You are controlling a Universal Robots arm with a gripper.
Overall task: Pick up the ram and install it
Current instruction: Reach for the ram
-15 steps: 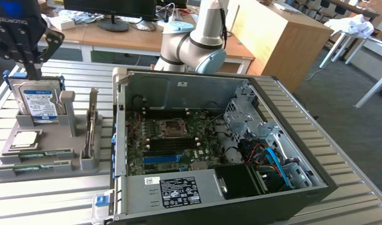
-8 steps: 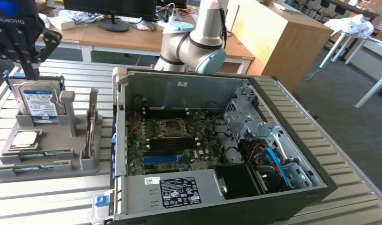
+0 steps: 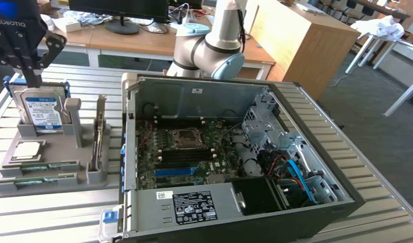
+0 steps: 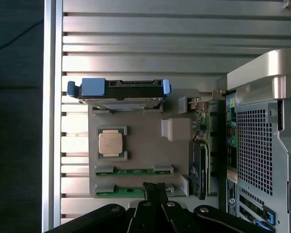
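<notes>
The gripper (image 3: pixel 33 81) is hanging high over the grey tray (image 3: pixel 58 147), away from the end where the hard drive (image 3: pixel 44 114) is standing. Its fingers are pressed together and carrying nothing. The ram is sitting at the tray's opposite end: an inner ram stick (image 3: pixel 40 166) and an outer ram stick (image 3: pixel 44 178), each in its slot. They are lying side by side, with their long axes running along that end edge, parallel to the drive's broad face. The processor chip (image 3: pixel 27 150) is lying between the drive and the sticks. So the sticks are lying well below the fingers and on the same side of the tray. In the wrist view the closed tips are lining up over the outer ram stick.
</notes>
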